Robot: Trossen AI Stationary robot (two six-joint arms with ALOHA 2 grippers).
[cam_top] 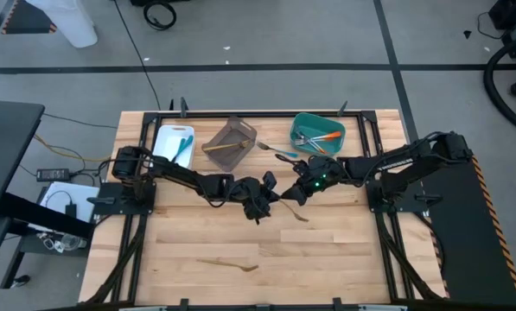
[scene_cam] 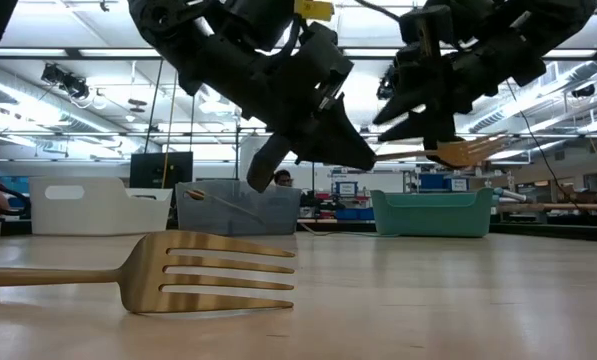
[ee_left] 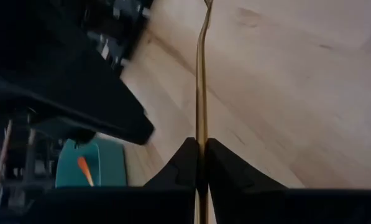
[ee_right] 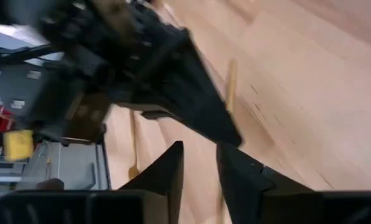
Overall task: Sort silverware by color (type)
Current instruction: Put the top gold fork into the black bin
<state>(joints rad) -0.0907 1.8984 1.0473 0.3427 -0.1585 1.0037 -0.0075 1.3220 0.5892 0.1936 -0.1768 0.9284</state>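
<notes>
**Two grippers, one fork held between them**

Two grippers meet over the middle of the tabletop (cam_top: 327, 259). Left gripper (ee_left: 201, 163): fingers clamped on the slim handle of a gold-tan fork (ee_left: 201, 93), raised off the wood. Right gripper (ee_right: 199, 163): fingers apart, just beside the same fork, nothing between them.

Loose utensils on the tabletop, counted: one tan piece (cam_top: 229, 263) near the front edge, well apart from the arms; one blue-handled fork (cam_top: 277, 153) lying between the grey-brown and teal bins.

Three bins along the far edge:
- white bin (cam_top: 162, 138), blue-handled pieces inside, number unclear;
- grey-brown bin (cam_top: 243, 130), one tan utensil inside;
- teal bin (cam_top: 331, 121), orange-handled pieces inside, number unclear.
</notes>
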